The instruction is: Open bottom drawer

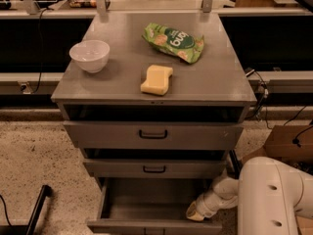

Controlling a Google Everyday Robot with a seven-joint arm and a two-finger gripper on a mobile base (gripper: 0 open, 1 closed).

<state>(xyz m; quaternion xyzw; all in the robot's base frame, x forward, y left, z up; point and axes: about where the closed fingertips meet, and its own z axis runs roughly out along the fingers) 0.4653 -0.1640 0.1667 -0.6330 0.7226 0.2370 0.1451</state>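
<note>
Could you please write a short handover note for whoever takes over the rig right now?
Hand: low on the right, reaching inside the bottom drawer, close to its right wall.
Bottom drawer: pulled well out of the cabinet, its inside showing.
Done: the drawer is open.
Left: probably pushing the drawer front further out from inside, then lifting the arm out.
On the cabinet top, not part of the job: white bowl, yellow sponge, green snack bag.
</note>
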